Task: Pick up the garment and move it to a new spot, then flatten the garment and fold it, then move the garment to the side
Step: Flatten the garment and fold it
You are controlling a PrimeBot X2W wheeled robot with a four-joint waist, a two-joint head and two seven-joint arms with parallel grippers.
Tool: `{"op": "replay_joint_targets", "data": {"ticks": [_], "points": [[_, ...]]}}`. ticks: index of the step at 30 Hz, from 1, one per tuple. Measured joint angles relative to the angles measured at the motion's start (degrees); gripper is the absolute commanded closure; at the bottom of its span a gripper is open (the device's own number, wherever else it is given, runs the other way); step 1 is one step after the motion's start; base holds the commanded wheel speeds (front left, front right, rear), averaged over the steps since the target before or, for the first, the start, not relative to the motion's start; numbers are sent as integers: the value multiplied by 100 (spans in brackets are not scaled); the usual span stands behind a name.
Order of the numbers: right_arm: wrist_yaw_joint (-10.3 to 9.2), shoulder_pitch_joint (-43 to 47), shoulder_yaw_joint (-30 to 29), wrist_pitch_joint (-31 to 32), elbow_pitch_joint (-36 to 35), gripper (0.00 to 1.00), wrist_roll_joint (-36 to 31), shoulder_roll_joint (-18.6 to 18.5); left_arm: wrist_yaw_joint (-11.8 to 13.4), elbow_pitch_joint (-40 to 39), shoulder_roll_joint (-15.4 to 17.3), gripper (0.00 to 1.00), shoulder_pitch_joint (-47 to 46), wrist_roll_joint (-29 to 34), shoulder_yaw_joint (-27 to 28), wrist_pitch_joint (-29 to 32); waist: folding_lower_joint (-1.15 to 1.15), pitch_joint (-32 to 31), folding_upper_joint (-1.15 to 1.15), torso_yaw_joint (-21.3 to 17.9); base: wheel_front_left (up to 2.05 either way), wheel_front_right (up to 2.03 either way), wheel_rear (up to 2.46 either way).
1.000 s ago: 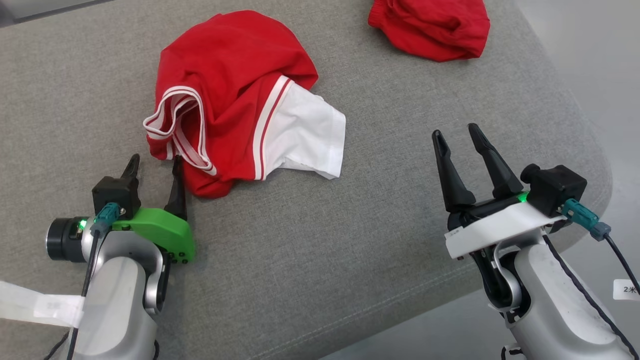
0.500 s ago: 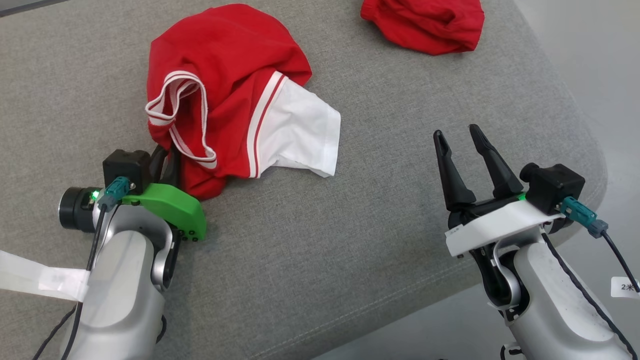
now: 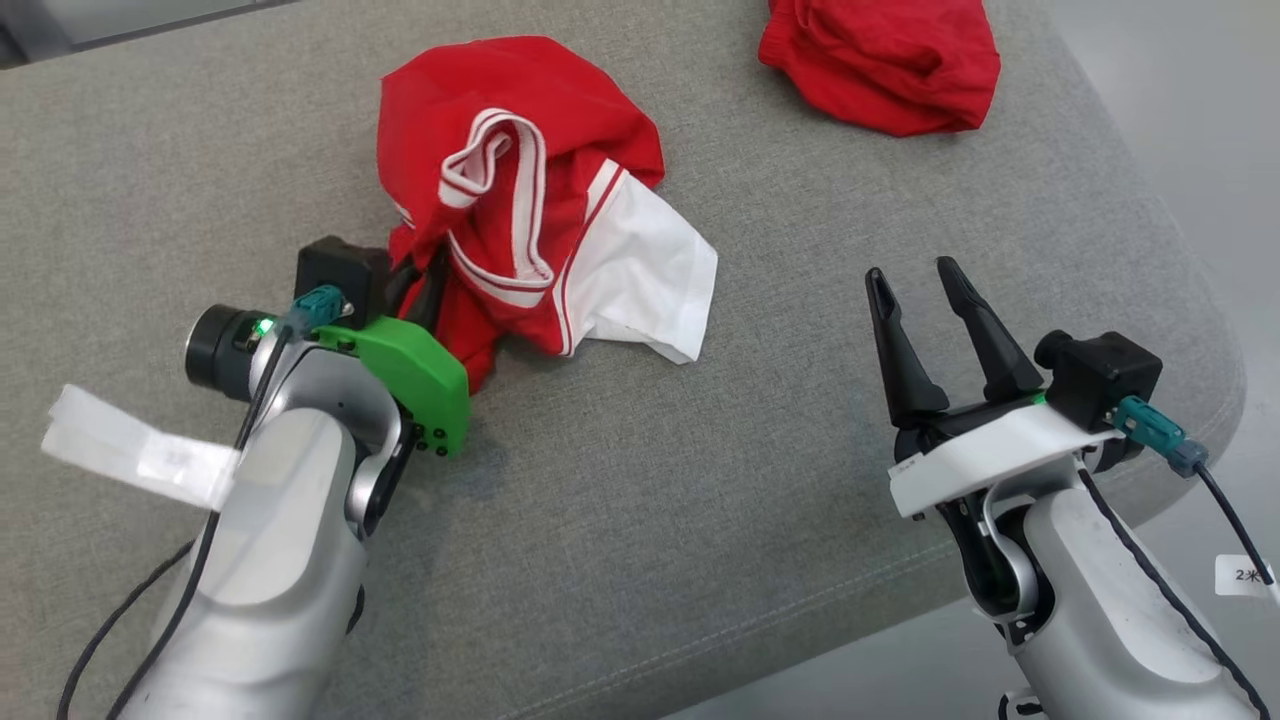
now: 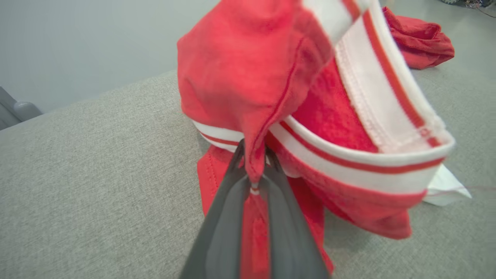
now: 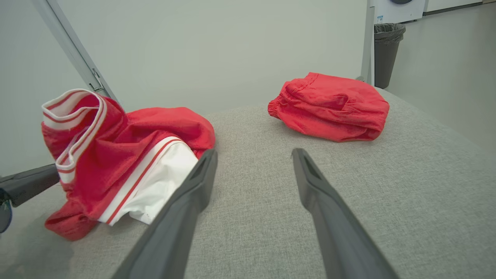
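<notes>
Item: garment (image 3: pixel 520 200), red, with a white panel (image 3: pixel 650 280) and a red-and-white striped band (image 3: pixel 490 170). Condition: crumpled, not yet flattened or folded. Location: far left-centre of the grey fabric-covered counter (image 3: pixel 640 520). Most of it lies on the surface, with the near edge drawn up off it. Holder: left pincer (image 3: pixel 420 290), closed tight on a thin fold of the red cloth. In the left wrist view its two dark fingers (image 4: pixel 224 217) press together with the fold caught between them, and the cloth rises in a peak above the tips. Probable reason for this hold: an edge grip lets the bulk hang free once raised, so the piece can be carried to a new spot. The pick-up step appears to be in hand, with the move, flattening and folding yet to come. Item: right pincer (image 3: pixel 912 275), jaws wide, holding nothing, poised over the near right of the counter and well apart from the garment. It is probably kept in reserve to take a second corner for spreading. Item: second red garment (image 3: pixel 880 60), bunched at the far right edge, well apart from both pincers and untouched. Item: waste bin (image 5: pixel 387 50), on the floor beyond the counter. Caution: the pinch takes only a narrow fold, which may slip under the cloth's weight.
</notes>
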Motion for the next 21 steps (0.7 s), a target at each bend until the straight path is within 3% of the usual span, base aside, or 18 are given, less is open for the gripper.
{"op": "replay_joint_targets", "data": {"ticks": [9,18,21], "points": [[78,1,80,-10,112,0,-2,102,-51,-229,-160,100,-618,-690,-421,1390,0,-245,0,41,0,0,0],[148,-1,180,-15,183,0,-35,185,-29,-474,-316,100,-1171,-2881,403,2728,0,-393,0,-83,0,0,0],[181,-9,231,-16,210,0,-35,231,293,-715,-300,100,-1377,-3818,441,2934,0,-428,0,-142,0,0,0]]}}
